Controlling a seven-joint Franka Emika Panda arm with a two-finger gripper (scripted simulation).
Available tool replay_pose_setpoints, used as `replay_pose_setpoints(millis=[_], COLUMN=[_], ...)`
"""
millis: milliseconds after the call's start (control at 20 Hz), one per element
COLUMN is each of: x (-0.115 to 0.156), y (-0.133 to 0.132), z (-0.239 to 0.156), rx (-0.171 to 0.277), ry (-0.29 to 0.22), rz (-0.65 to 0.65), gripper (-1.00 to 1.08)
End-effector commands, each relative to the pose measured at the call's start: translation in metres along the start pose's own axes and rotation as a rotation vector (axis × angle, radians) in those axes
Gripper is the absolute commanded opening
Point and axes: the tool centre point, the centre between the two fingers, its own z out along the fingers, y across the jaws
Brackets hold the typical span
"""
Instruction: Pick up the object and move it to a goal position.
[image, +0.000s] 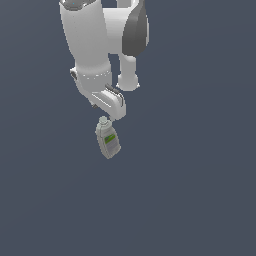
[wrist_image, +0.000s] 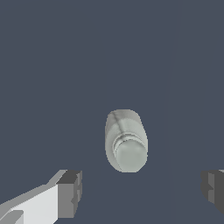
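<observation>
A: Standing upright, the bottle (image: 108, 140), label toward the exterior view, cap (image: 103, 120) up, just beneath the gripper (image: 111, 114).

B: Seen from the wrist: left finger (wrist_image: 70, 192) far to one side, bottle (wrist_image: 126, 141) cap-on in the middle, right finger (wrist_image: 213, 189) far to the other. Spread wide, then, nothing gripped, nothing touching.

A: Probably hung there to line up the flat body between the pads before descending. Not quite centred though; closer to the left finger, and set ahead of the fingertip line.

B: Plenty of room otherwise. Nothing else visible on the plain dark floor on either side of the exterior view, no edge or wall showing. No goal marker visible either.
</observation>
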Motion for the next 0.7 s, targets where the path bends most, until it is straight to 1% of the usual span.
replay_pose_setpoints(millis=[0,400,650], x=[0.003,0.003,0.003], y=[0.001,0.001,0.002], z=[0.001,0.005,0.022], rx=[0.001,0.001,0.001], ry=[0.000,0.000,0.000], rz=[0.025,0.034,0.036], gripper=[1.00,1.00,1.00])
